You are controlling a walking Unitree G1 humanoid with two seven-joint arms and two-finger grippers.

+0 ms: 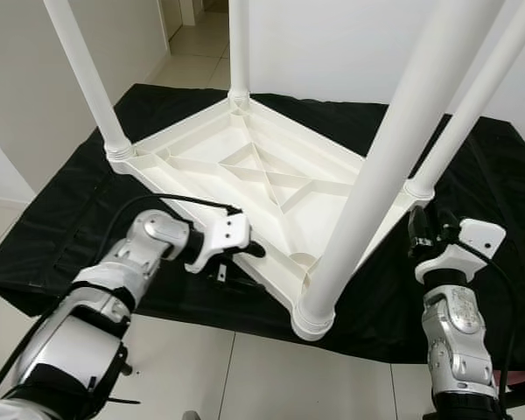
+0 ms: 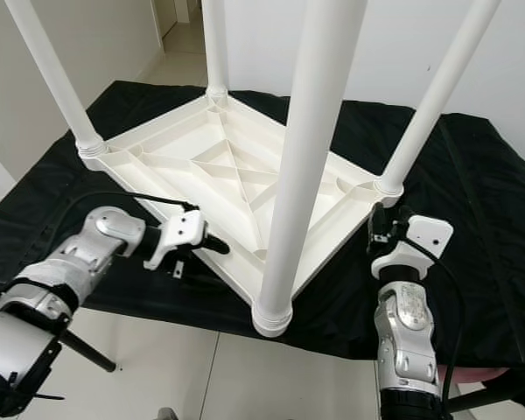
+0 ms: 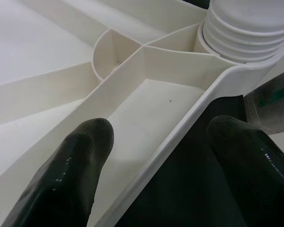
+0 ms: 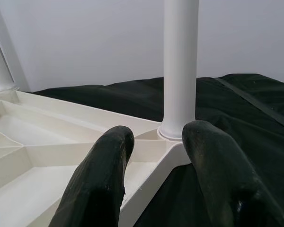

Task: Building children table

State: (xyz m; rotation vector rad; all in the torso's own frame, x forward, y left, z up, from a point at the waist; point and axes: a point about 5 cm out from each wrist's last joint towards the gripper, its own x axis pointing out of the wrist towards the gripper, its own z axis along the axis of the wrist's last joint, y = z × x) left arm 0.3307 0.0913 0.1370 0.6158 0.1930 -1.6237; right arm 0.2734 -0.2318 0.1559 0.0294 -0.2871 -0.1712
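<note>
While upturned, white table (image 1: pixel 245 175) on black cloth (image 1: pixel 61 227), tiled floor (image 1: pixel 192 359).

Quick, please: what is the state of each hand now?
Left hand: open, fingers astride the table top's rim, not gripping.
Right hand: open, at the table corner beside a leg.

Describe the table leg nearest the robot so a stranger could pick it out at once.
On the black cloth lies an upturned white plastic table top with four round white plastic legs standing up from its corners. The wanted leg rises from the corner that overhangs the tiled floor, between the left end effector and the right end effector. It looks thickest, being nearest the camera.
</note>
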